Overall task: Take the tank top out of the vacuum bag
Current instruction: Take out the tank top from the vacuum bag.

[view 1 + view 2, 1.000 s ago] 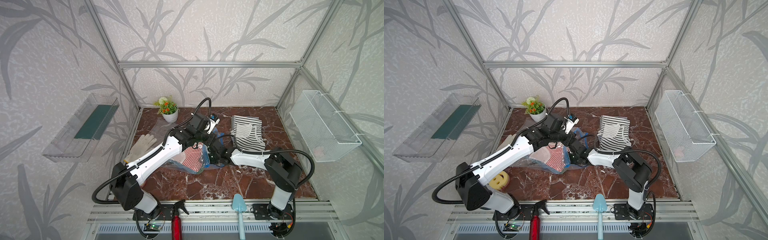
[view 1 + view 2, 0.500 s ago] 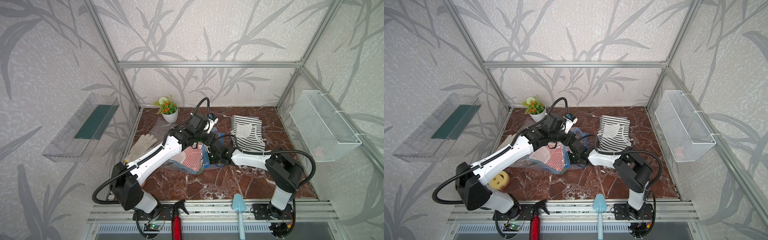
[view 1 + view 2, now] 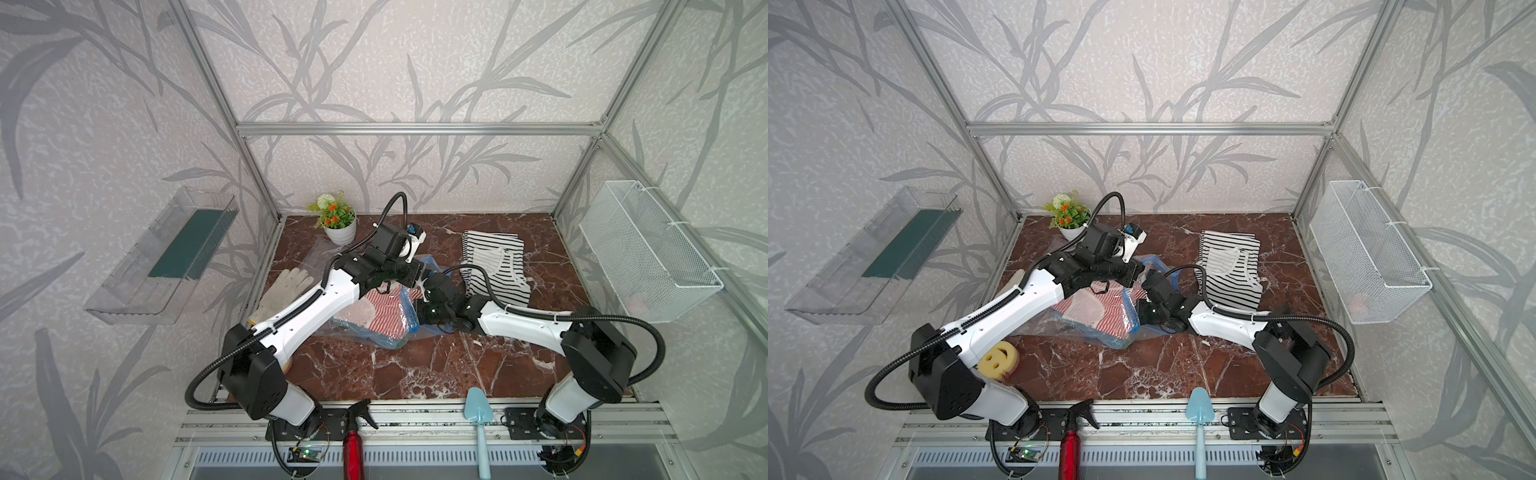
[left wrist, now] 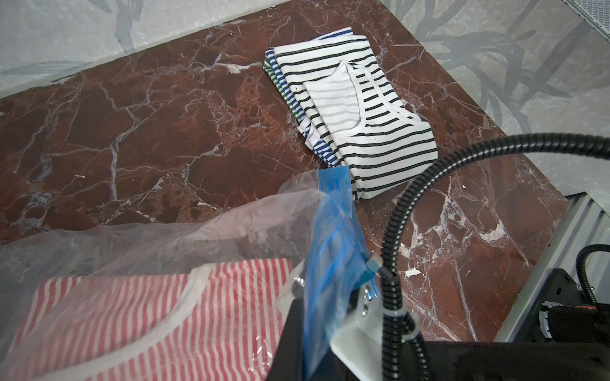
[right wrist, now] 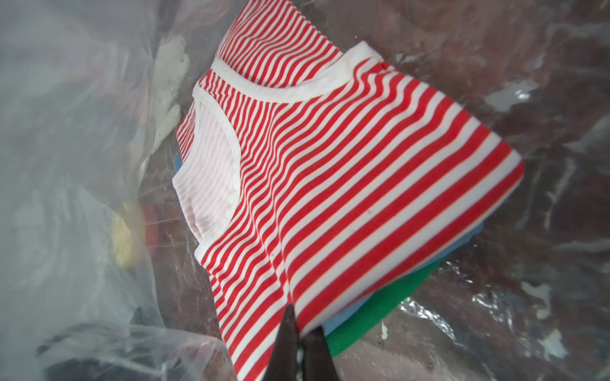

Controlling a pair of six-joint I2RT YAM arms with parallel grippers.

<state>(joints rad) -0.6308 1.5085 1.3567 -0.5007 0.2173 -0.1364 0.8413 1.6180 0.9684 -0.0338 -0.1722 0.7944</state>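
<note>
1. Your right gripper (image 5: 302,333) is inside the vacuum bag (image 5: 495,99). Its dark tips are pressed together on the near hem of the red-and-white striped tank top (image 5: 330,181), which lies folded inside the bag and spreads away ahead of the tips.
2. Just beside those tips, a pale blue edge and a green garment (image 5: 363,316) stick out from under the tank top. The rest of both is covered.
3. In both top views the bag's blue zip strip (image 3: 409,309) hides the right gripper's tips, so you see only the wrist behind it.
4. Your left gripper (image 4: 317,333) is clamped on that zip strip, which stands up from it above the tank top. The frame edge cuts off most of the jaws.
5. Beyond the left gripper, a folded stack of black-striped tops (image 4: 363,115) lies on the marble table (image 4: 148,132). You cannot tell whether the strip's far end touches the stack.
6. To one side of the right gripper, a yellow blur (image 5: 125,237) shows through the plastic, too smeared to name.
</note>
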